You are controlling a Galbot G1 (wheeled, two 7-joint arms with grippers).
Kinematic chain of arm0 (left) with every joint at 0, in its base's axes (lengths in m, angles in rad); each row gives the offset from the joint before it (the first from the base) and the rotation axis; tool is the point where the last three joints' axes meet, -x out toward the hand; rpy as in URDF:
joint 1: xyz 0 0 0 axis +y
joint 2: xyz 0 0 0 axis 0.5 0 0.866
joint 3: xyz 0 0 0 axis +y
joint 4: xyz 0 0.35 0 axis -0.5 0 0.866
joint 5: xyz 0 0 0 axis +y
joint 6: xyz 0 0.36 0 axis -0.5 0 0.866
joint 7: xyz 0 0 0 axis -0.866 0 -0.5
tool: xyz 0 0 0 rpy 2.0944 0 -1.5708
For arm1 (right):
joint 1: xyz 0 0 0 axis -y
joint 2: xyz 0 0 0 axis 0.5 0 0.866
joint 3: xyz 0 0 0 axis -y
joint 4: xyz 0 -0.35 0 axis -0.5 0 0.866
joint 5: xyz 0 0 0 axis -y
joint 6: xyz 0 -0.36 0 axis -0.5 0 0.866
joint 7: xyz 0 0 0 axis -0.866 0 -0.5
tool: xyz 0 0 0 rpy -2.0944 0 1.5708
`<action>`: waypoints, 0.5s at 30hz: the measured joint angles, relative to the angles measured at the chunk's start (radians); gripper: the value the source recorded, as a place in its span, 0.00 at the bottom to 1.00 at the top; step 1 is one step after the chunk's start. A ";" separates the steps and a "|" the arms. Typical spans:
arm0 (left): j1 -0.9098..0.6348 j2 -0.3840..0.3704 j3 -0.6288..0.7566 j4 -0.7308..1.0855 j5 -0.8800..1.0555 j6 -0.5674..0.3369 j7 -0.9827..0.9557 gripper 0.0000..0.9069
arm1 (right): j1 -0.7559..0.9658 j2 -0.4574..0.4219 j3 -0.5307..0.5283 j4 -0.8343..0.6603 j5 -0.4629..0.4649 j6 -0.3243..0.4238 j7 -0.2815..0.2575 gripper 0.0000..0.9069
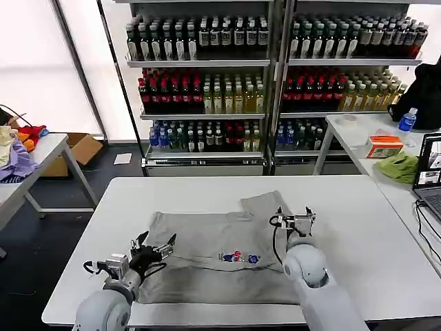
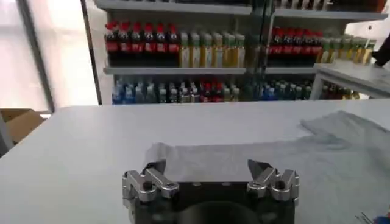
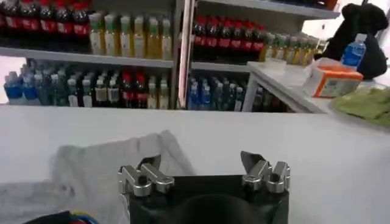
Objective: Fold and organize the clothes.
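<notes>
A light grey T-shirt [image 1: 213, 258] with a small multicoloured chest print [image 1: 239, 257] lies spread on the white table [image 1: 358, 234], one sleeve [image 1: 265, 203] reaching toward the far side. My left gripper [image 1: 153, 247] hovers open over the shirt's left edge; the left wrist view has grey cloth [image 2: 256, 155] between and beyond its fingertips [image 2: 156, 165]. My right gripper [image 1: 294, 215] is open at the shirt's right edge beside the sleeve. From the right wrist, the sleeve [image 3: 109, 158] lies past one fingertip [image 3: 152, 162] and bare table past the other. Neither holds anything.
Drink shelves [image 1: 207, 76] stand behind the table. A side table at the right carries a lime-green cloth [image 1: 398, 165], an orange box [image 1: 384, 145], a water bottle [image 1: 407, 119] and a laptop [image 1: 428, 176]. Coloured fabrics [image 1: 17, 148] lie on a table at the left.
</notes>
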 measured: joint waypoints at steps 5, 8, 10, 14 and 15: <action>-0.067 0.028 0.021 0.057 -0.024 0.010 0.007 1.00 | 0.090 0.018 -0.018 -0.095 0.036 -0.001 -0.012 1.00; -0.109 0.046 0.038 0.099 -0.037 0.011 0.009 1.00 | 0.138 0.031 -0.020 -0.147 0.053 -0.001 -0.020 1.00; -0.139 0.055 0.048 0.128 -0.041 0.009 0.010 1.00 | 0.162 0.039 -0.022 -0.179 0.061 -0.001 -0.025 1.00; -0.201 0.064 0.068 0.197 -0.047 0.003 0.005 1.00 | 0.201 0.056 -0.027 -0.234 0.067 -0.001 -0.033 1.00; -0.217 0.064 0.073 0.214 -0.048 0.001 0.002 1.00 | 0.208 0.059 -0.028 -0.246 0.067 -0.001 -0.035 1.00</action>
